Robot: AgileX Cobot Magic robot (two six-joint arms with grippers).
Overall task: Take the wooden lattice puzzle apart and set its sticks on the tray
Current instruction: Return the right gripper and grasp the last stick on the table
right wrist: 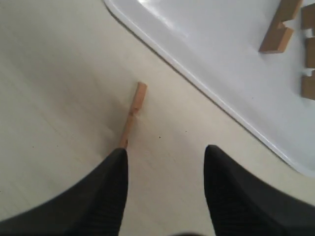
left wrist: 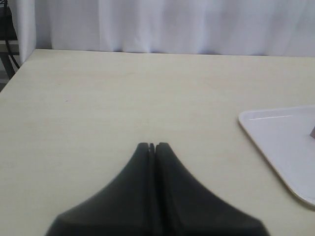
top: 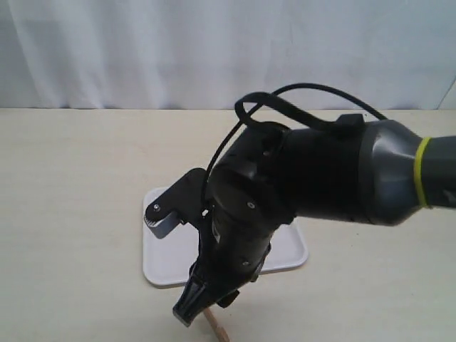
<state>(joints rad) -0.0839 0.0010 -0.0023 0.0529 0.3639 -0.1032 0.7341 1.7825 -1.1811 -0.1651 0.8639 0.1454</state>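
1. Near the surface's edge closest to the exterior camera, one stick [right wrist: 133, 115] lies flat on the bare surface [right wrist: 54, 98]. It is just beside the tray [right wrist: 206, 54] rim and not touching it.
2. Right claw [right wrist: 165, 148] hangs above this stick with jaws part open, gripping nothing. The stick is off-centre: its end runs under the tip of one finger rather than sitting in the gap.
3. Left claw [left wrist: 152, 146] is pressed closed and empty, over bare surface well apart from the work.
4. Other sticks [right wrist: 280, 29] lie loose and separate on the tray. The frame edge cuts them, so the count cannot be confirmed. No assembled puzzle shows in any view.
5. Judgement: dismantling appears complete, and the step in hand is pickup of the one stick seen off the tray.
6. Next move calls for shifting the right claw sideways to centre the stick between the jaws. It should then lower, close across the narrow width, lift, clear the rim and release on the tray.
7. Writing: none readable. The only marking is a yellow band [top: 422, 171] on the right arm.
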